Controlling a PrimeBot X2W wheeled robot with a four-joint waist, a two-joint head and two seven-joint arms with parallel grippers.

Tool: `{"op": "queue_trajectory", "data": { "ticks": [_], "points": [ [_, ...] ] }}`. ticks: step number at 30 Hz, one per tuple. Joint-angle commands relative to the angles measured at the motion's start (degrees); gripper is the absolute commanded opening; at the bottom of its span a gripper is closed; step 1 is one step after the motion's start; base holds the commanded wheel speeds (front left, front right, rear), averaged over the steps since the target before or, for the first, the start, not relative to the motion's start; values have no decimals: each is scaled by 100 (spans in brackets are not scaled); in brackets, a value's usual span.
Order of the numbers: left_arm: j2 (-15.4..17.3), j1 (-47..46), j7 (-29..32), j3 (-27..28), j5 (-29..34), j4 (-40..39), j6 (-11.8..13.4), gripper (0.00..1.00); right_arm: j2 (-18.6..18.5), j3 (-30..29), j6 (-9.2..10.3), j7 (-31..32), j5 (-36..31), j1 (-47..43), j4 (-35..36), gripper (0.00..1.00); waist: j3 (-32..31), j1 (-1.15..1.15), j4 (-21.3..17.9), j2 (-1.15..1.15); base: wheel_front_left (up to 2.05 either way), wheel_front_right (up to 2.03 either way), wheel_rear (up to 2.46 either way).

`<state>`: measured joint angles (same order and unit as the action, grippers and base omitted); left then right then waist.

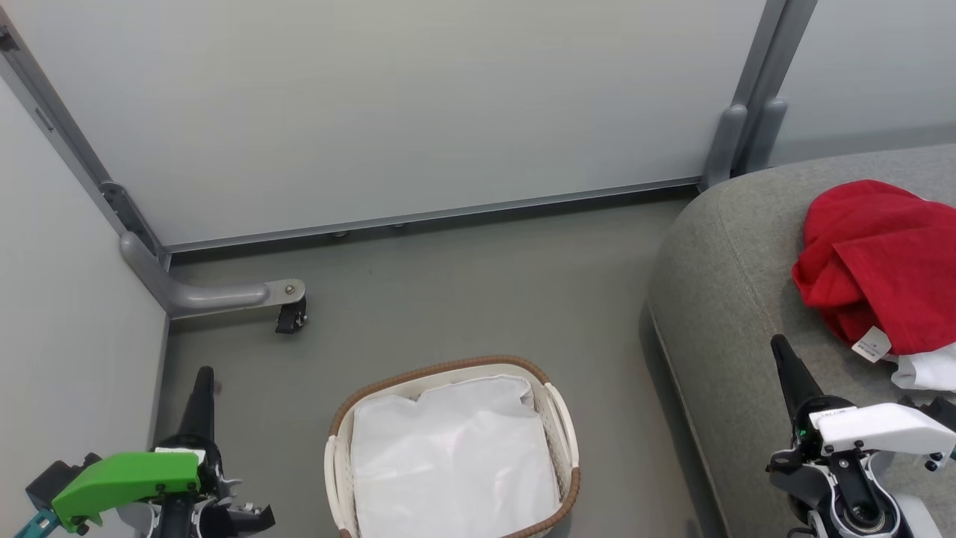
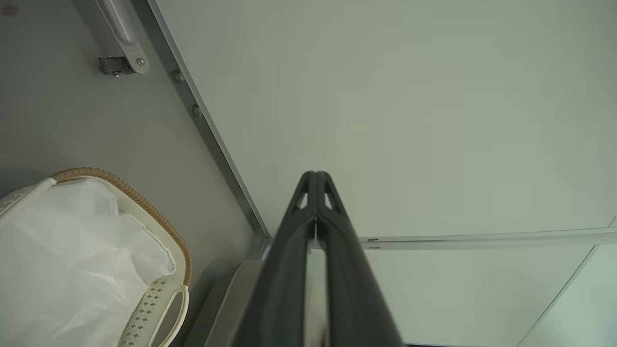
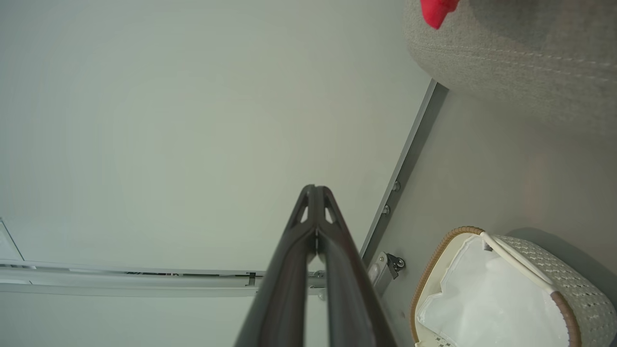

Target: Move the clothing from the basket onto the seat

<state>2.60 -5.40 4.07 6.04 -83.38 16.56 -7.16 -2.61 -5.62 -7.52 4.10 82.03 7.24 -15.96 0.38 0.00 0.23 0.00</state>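
– Left gripper (image 1: 205,376) first, down by the lens: how does it stand?
– Long, dark, tapered fingers pressed tip to tip, nothing between them. The right gripper (image 1: 781,348) is the same, closed and empty.
– And the clothing (image 1: 877,261)?
– Crumpled bright red cloth with a white tag (image 1: 871,345), lying on the seat (image 1: 732,299), a coarse grey woven cushion with a rounded corner and a stitched seam.
– The basket (image 1: 559,418)?
– Rectangular with rounded corners, cream perforated plastic with a brown braided rim, on the smooth grey floor (image 1: 448,284), lined with a wrinkled white liner (image 1: 448,456).
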Motion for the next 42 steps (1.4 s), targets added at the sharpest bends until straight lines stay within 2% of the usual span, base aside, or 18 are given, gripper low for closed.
{"op": "queue_trajectory", "data": {
  "ticks": [1,23,42],
  "points": [
    [42,-96,38,33,-129,-76,-42,0,-35,-28,4,43,131,-67,61,0,-1,0,-1,0,0,0,0],
    [46,-126,272,64,-931,-277,-50,0,-44,-107,3,262,1068,-136,219,0,-20,0,-22,0,0,0,0],
    [45,-112,268,61,-912,-268,-50,0,-43,-104,3,262,1046,-136,212,0,-20,0,-23,0,0,0,0]
  ]
}}
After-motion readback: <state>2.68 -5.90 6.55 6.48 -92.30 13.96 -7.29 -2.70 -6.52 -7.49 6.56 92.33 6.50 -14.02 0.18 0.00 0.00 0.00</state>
